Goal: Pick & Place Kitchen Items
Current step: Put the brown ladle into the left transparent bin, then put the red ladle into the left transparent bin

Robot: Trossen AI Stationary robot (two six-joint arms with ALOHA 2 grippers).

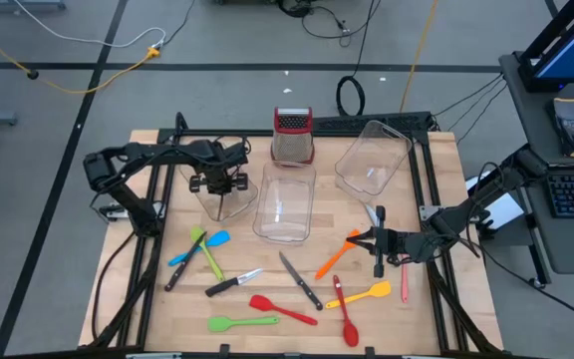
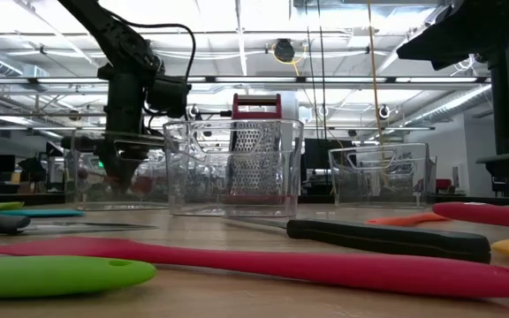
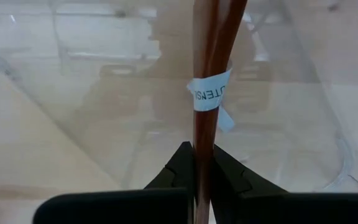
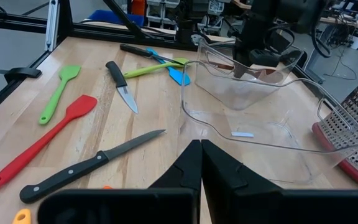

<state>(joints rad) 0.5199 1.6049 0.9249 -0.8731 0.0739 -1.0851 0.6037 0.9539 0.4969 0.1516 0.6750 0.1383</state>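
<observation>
My left gripper (image 1: 217, 184) points down into the left clear tub (image 1: 229, 207), shut on a brown-handled utensil (image 3: 213, 56) that bears a pale blue label (image 3: 209, 94). At the table's right side my right gripper (image 1: 362, 239) hangs shut with nothing between its fingers (image 4: 201, 144), close to the orange spatula (image 1: 335, 256). Several utensils lie flat on the wooden table: a blue spatula (image 1: 207, 243), a green spatula (image 1: 242, 322), a red spatula (image 1: 282, 308), a red spoon (image 1: 348, 317), a yellow spatula (image 1: 362, 294) and a black-handled knife (image 1: 300, 280). My left gripper pinches the utensil's brown handle (image 3: 204, 138) between its two fingers, a little short of the blue label. The fingers come from above, pointing down, and the handle runs on in line with them. The utensil hangs below the fingers inside the tub; its lower end is out of view.
A middle clear tub (image 1: 285, 204) stands beside the left one, and a third tub (image 1: 375, 160) sits tilted at the far right. The steel grater with a red top (image 1: 292, 136) stands at the far edge. A small knife (image 1: 232, 283) lies near the front.
</observation>
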